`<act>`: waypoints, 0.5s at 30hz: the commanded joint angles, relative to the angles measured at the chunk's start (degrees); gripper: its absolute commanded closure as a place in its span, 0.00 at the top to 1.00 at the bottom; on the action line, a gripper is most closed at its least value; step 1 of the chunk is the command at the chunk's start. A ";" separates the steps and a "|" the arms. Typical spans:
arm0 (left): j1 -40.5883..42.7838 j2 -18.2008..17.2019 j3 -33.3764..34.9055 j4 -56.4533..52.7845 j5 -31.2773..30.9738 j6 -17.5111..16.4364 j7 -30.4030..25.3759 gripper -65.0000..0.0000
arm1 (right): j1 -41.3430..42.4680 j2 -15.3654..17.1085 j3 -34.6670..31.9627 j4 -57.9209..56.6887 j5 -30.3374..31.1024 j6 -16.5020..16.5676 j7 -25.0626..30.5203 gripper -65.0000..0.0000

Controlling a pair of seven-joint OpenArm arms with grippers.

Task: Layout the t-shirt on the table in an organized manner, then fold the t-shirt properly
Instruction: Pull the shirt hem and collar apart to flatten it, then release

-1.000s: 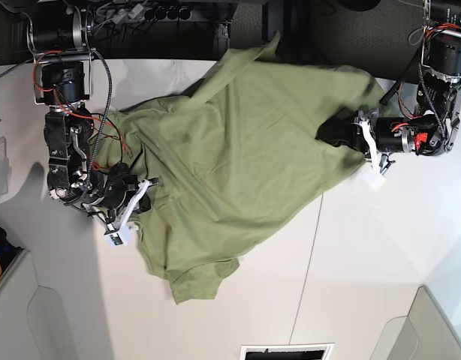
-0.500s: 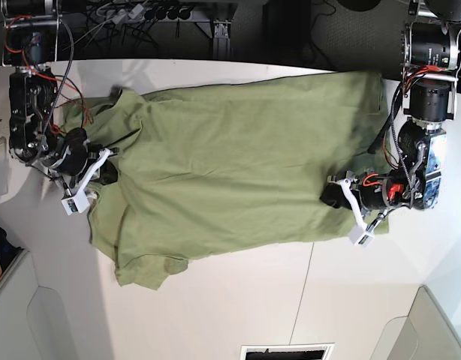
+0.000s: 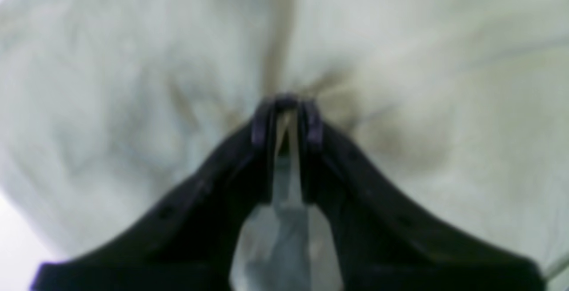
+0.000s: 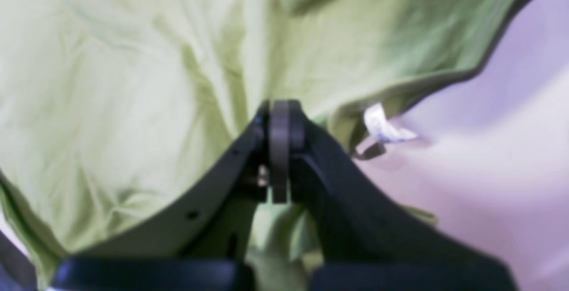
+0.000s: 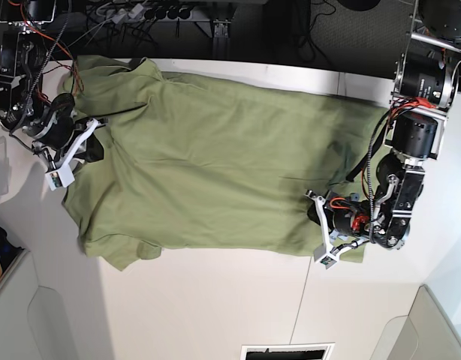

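The t-shirt (image 5: 215,165) lies spread across the upper half of the base view on the white desk (image 5: 215,315), lengthwise left to right, wrinkled at both ends. The right gripper (image 5: 86,146), at the upper left of that frame, has its jaws pinched together on a fold of the cloth; the left gripper (image 5: 324,225), at lower right, has its jaws nearly shut on the shirt well in from its edge. The cloth looks light, soft and limp, likely to sag and bunch wherever unsupported. Corners and hems, such as near the white tag (image 4: 382,126), seem the surest holds
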 commanded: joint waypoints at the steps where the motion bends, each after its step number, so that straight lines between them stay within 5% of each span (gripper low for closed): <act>1: -1.20 -2.14 -0.46 2.58 -2.36 -0.09 0.11 0.18 | 0.42 0.74 0.37 0.92 1.75 0.07 0.26 0.00; 4: 1.18 -6.40 -0.46 6.97 -7.93 -0.31 1.09 0.18 | 0.11 0.74 0.37 0.92 2.82 1.18 0.04 0.00; 8: 5.60 -10.80 -0.46 10.80 -8.09 -0.55 1.18 0.18 | -0.66 0.76 0.37 0.92 3.28 1.55 -0.13 0.00; 15: 14.34 -13.16 -0.46 10.86 -6.21 -1.18 -4.04 0.18 | -4.83 0.63 0.37 0.74 2.99 1.55 0.15 0.00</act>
